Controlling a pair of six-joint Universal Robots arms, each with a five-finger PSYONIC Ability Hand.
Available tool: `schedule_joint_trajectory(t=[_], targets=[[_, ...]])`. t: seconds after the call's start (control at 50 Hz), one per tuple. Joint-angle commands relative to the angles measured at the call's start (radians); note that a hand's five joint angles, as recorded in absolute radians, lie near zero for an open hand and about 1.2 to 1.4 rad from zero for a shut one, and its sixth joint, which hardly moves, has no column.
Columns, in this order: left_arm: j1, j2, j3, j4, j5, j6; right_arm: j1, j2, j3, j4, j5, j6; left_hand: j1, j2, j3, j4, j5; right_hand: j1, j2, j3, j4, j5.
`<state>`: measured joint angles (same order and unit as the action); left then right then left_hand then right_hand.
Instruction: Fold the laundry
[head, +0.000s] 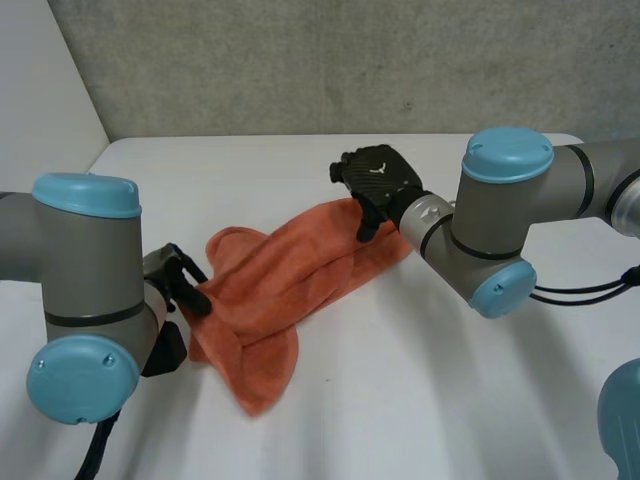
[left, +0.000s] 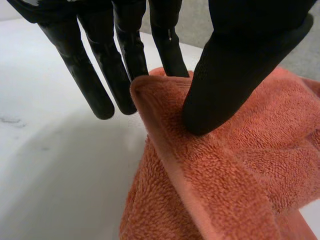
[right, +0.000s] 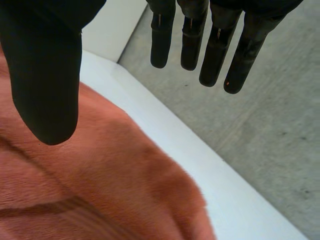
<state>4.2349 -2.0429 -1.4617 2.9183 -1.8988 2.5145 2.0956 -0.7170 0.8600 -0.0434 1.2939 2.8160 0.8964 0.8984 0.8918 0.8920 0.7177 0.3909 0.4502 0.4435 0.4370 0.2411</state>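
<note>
An orange terry towel (head: 270, 290) is lying bunched in a long diagonal heap in the middle of the white table (head: 450, 400), one end pointing toward the near edge and the other running up toward the far right. The tabletop is looking matte and bare around it. A rough grey concrete wall (head: 300, 60) is standing behind the table, with a white panel (head: 40, 80) meeting it at the left.

The left hand (head: 178, 280) is sitting at the towel's left edge. In its wrist view the thumb (left: 225, 75) is pressing into the pile while the hemmed edge (left: 165, 150) is rising between it and the straight fingers (left: 95, 85), so the hand is pinching the cloth there.

The right hand (head: 380, 178) is hanging over the towel's far right end, its fingers (right: 215, 45) straight and spread well away from the thumb (right: 47, 85), holding nothing. Whether it is touching the cloth I cannot tell.
</note>
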Motion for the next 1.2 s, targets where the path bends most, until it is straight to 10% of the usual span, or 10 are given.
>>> schedule_joint_trajectory(t=[0.02,0.34,0.56,0.68,0.76,1.04,1.2], targets=[[-0.030,0.043,-0.003,-0.031,0.001,0.007,-0.005,0.051,-0.061,-0.041,-0.039,-0.004,0.500,0.498,0.504,0.504,0.504,0.014,-0.045,-0.039,-0.032,-0.011],[-0.269,0.326,-0.077,-0.016,0.000,0.529,-0.094,0.108,-0.179,0.074,-0.329,0.085,0.500,0.498,0.504,0.504,0.504,0.029,-0.031,-0.024,-0.017,0.004],[-0.326,0.414,-0.135,-0.015,-0.002,0.576,-0.101,0.166,-0.179,0.129,-0.444,0.076,0.500,0.498,0.504,0.504,0.504,0.046,-0.013,-0.006,0.000,0.022],[-0.345,0.432,-0.144,-0.018,-0.005,0.580,-0.101,0.185,-0.202,0.128,-0.438,0.066,0.500,0.498,0.504,0.504,0.504,0.228,0.169,0.176,0.182,0.204],[-0.340,0.431,-0.144,-0.019,-0.005,0.581,-0.101,0.200,-0.237,0.123,-0.400,0.030,0.500,0.498,0.504,0.504,0.504,1.004,0.944,0.951,0.958,0.979],[-0.195,0.431,-0.065,0.070,0.003,0.586,-0.144,0.026,-0.230,0.122,-0.075,0.019,0.500,0.498,0.504,0.504,0.504,1.005,0.946,0.953,0.959,0.981],[-0.173,0.417,-0.060,0.108,0.006,0.600,-0.197,-0.215,0.052,0.061,-0.096,0.059,0.500,0.498,0.504,0.504,0.504,1.005,0.946,0.953,0.959,0.981]])
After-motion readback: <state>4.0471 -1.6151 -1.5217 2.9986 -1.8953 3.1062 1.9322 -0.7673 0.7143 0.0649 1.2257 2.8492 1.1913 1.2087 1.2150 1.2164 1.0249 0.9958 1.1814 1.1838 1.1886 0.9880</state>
